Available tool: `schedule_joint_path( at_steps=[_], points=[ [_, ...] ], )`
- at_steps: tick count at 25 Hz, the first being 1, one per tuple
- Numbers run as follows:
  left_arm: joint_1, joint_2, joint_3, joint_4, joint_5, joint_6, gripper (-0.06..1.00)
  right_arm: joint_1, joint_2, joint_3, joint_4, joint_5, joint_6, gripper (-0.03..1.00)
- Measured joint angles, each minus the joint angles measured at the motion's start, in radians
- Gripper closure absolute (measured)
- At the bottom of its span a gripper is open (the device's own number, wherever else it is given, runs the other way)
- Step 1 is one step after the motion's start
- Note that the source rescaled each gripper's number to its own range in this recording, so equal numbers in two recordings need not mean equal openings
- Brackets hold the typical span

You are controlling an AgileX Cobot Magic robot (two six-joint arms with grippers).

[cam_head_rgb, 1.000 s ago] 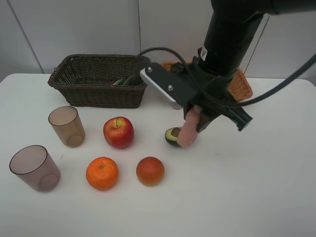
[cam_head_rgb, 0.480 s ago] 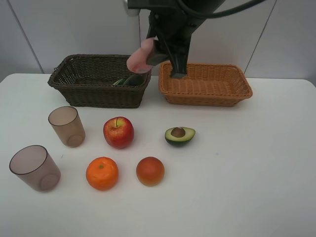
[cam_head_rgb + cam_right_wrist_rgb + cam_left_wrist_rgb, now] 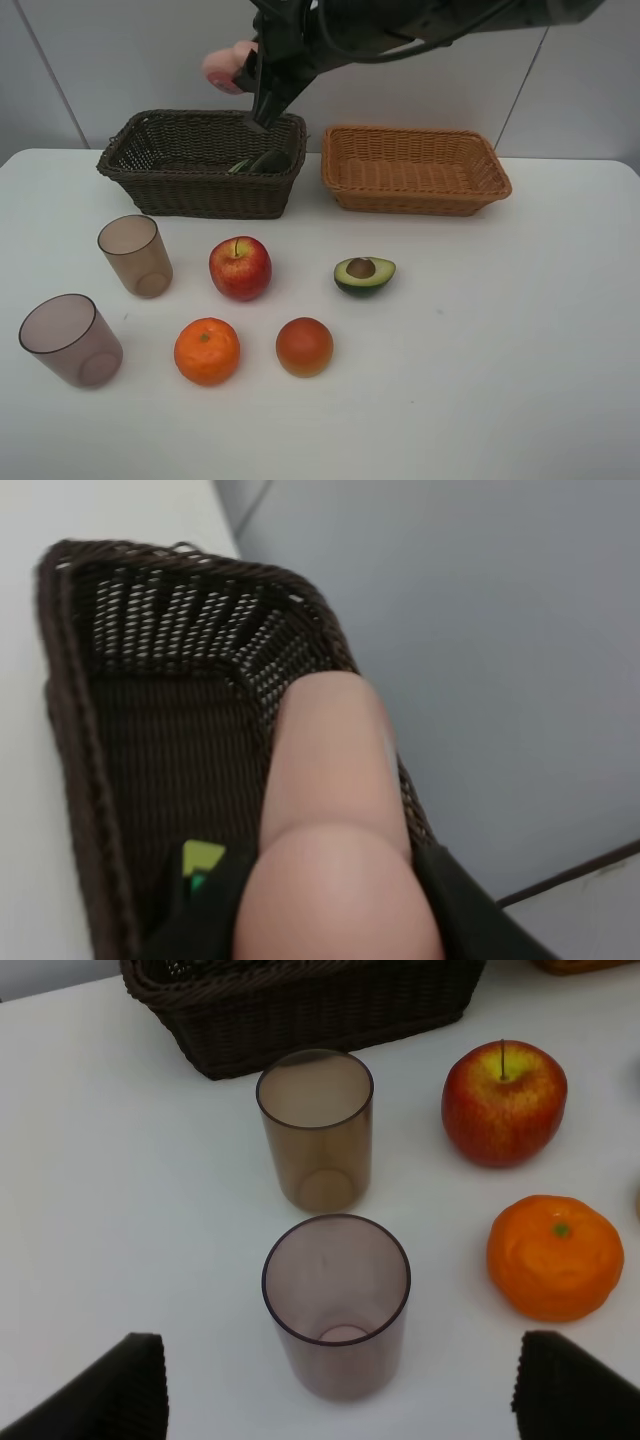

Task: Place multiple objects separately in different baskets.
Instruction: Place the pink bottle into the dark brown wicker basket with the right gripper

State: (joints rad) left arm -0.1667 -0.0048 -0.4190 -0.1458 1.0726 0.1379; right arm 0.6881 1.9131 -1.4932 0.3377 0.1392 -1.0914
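"Clamping the pink lotus root, the right end effector hangs at the upper left-centre of the overhead frame, above the dark brown basket," the photographer files. "Its jaws are closed on the root's body."

"Which way does the lotus root point?" the desk asks.

"Its long axis lies close to level, tipped a little. The free pink end sticks out toward the upper left of the frame. In the wrist view it runs away from the lens, over the basket's interior."

"And the tally?"

"A dark vegetable lies in the brown basket, toward its right end. No item shows in the light tan basket beside it, at upper right. On the surface sit the upper cup and the lower cup at left. The red apple, orange, orange-red fruit and halved avocado are mid-frame. By my reading one item is in, a second is nearly there and six wait, so it's early going."

"The other arm?"

"The left end effector is outside the overhead frame. Its wrist view shows the fingertips spread wide at the lower corners, holding nothing, with the lower cup just ahead."
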Motion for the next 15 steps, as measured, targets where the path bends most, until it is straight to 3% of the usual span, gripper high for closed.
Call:
schedule_joint_path(
  at_steps=[9,15],
  points=[
    [0.0,0.0,0.0,0.0,0.0,0.0,0.0,-0.014,0.147,0.0,0.282,-0.354,0.003,0.97],
    [0.0,0.0,0.0,0.0,0.0,0.0,0.0,-0.024,0.217,-0.02,0.313,-0.388,0.004,0.97]
  ],
)
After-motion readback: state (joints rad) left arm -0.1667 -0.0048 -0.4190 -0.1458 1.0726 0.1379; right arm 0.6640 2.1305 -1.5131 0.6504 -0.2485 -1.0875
